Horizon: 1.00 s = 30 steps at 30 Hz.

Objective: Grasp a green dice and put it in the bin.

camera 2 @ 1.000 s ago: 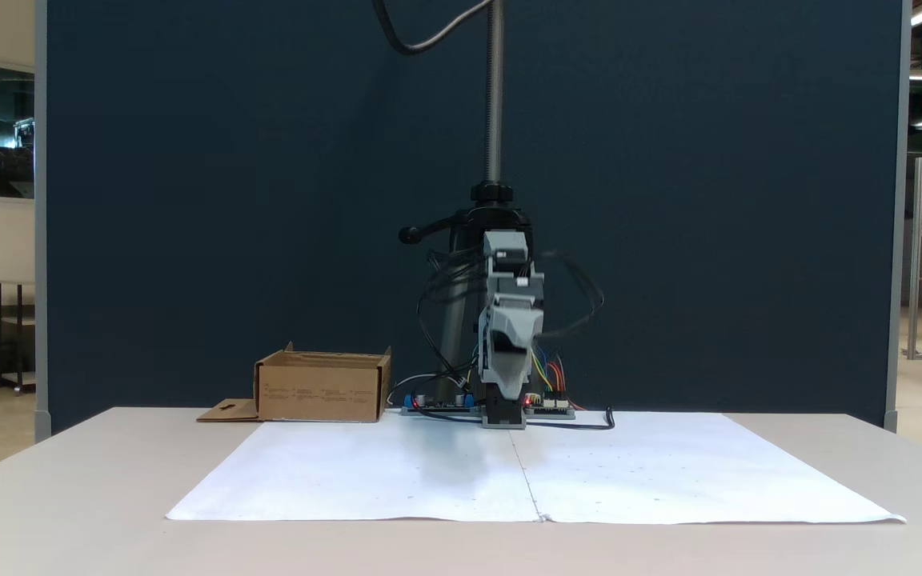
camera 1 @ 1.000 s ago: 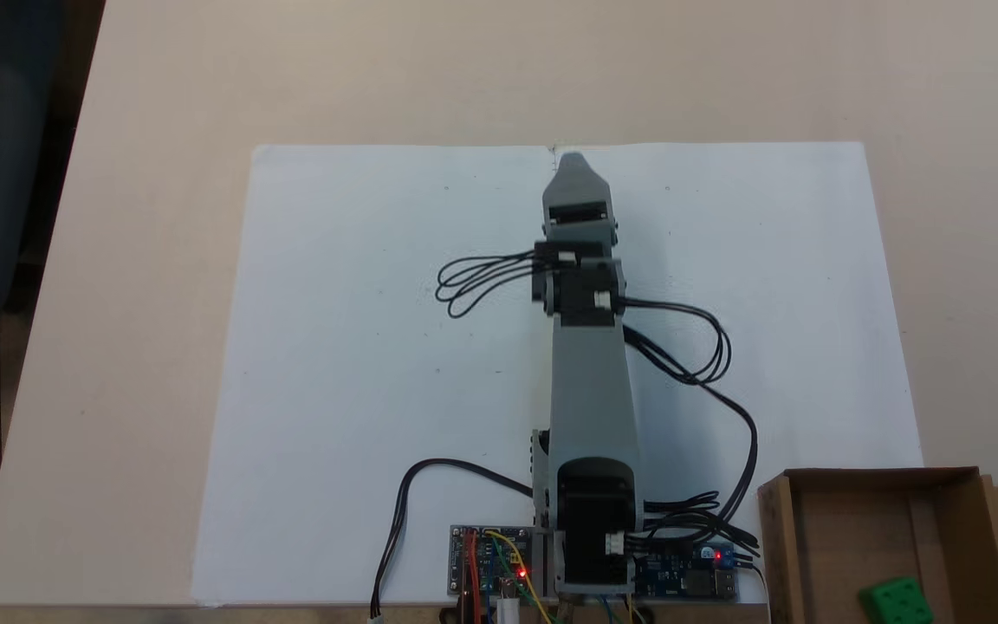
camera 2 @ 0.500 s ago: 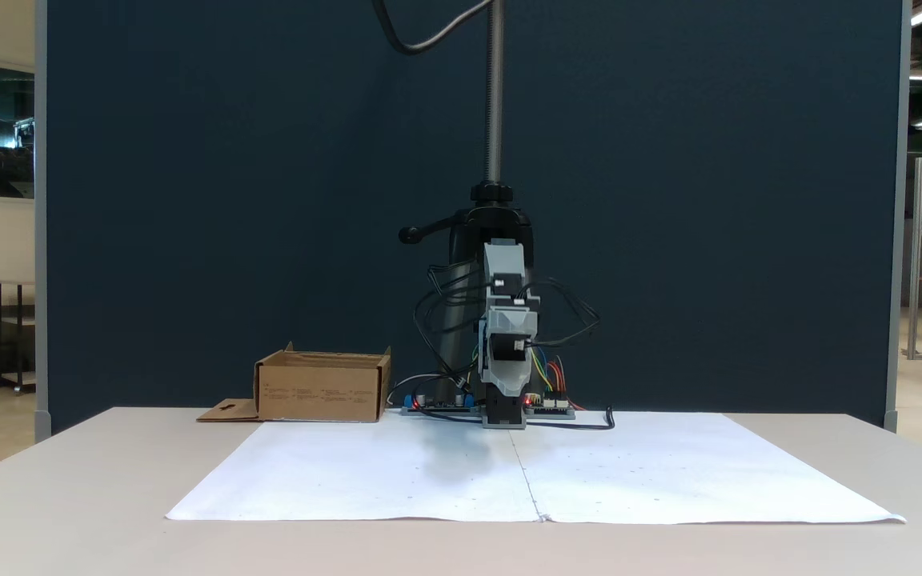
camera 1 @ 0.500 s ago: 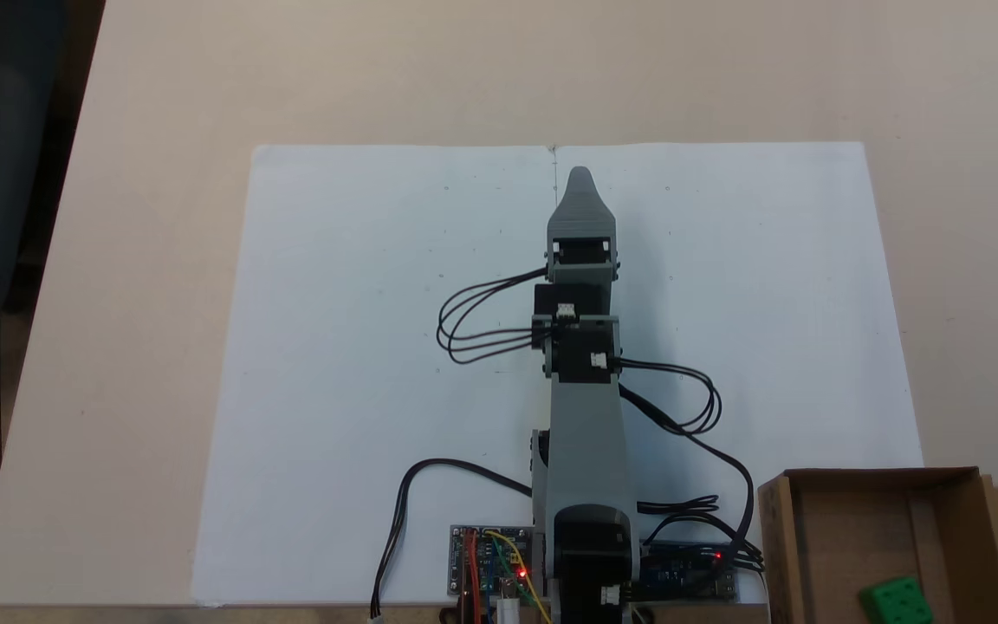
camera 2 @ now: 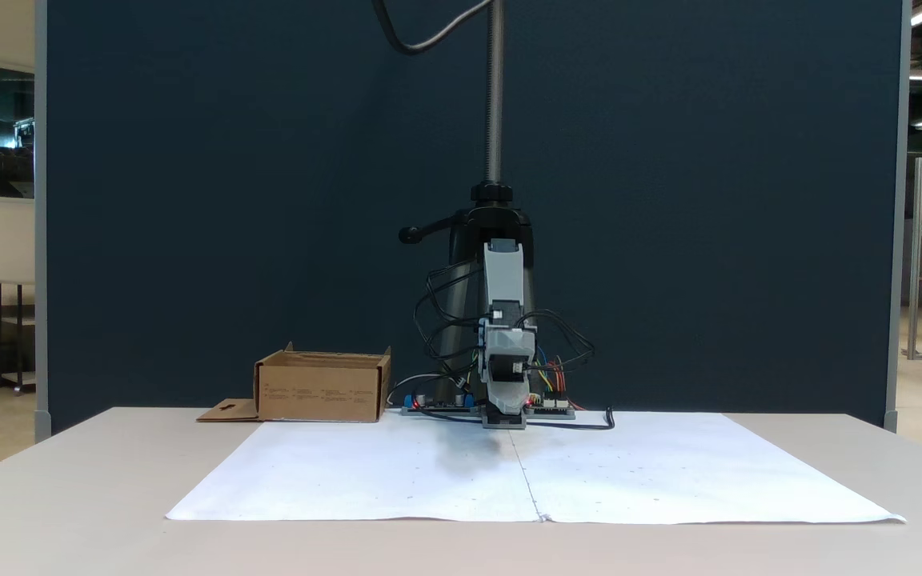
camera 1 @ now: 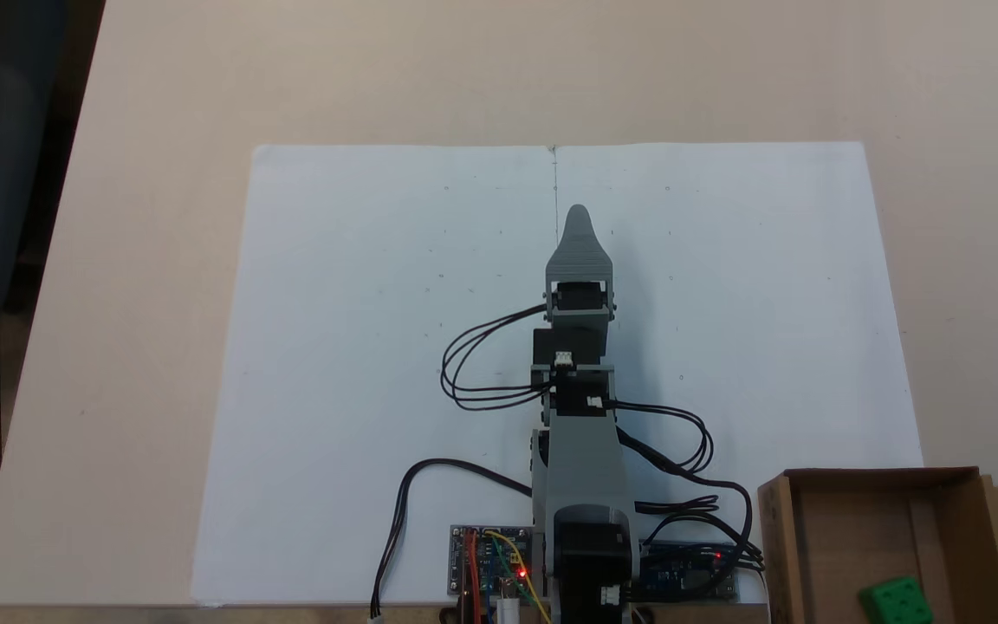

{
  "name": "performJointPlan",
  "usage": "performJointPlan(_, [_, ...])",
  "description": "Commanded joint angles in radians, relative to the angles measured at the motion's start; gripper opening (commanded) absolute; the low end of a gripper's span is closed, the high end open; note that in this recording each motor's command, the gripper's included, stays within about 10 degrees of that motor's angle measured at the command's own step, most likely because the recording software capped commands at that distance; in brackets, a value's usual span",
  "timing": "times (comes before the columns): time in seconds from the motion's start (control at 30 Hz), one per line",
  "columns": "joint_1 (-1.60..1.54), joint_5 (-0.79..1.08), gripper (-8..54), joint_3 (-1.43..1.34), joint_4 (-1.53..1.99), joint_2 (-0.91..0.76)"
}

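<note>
The green dice (camera 1: pixel 895 601) lies inside the brown cardboard bin (camera 1: pixel 845 520) at the lower right of the view from above, close to the bin's near edge. From the front, the bin (camera 2: pixel 321 392) stands left of the arm's base, and its walls hide the dice. My grey gripper (camera 1: pixel 578 214) points away from the base over the white paper, well apart from the bin. A single pointed tip shows, with nothing visibly held. From the front, the gripper (camera 2: pixel 507 402) hangs low in front of the base.
A large white paper sheet (camera 1: pixel 360 347) covers the table's middle. Circuit boards (camera 1: pixel 490 572) with red lights and black cables (camera 1: pixel 482 373) sit around the arm's base. A dark stand pole (camera 2: pixel 495 96) rises behind the arm, before a blue partition.
The arm has folded back toward its base. The gripper tip has drawn in from the paper's far edge. The dice has stayed in the bin.
</note>
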<state>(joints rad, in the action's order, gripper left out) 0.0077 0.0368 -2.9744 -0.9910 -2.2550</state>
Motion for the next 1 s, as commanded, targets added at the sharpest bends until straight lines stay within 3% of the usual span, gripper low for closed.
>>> performJointPlan(0.0, [0.014,0.011,43.4,-0.015,-0.167,-0.106])
performJointPlan(0.33, [-0.002,0.041,43.6,-0.123,-0.484,-0.114])
performJointPlan(0.97, [0.002,0.041,44.7,-0.155,-0.514,-0.11])
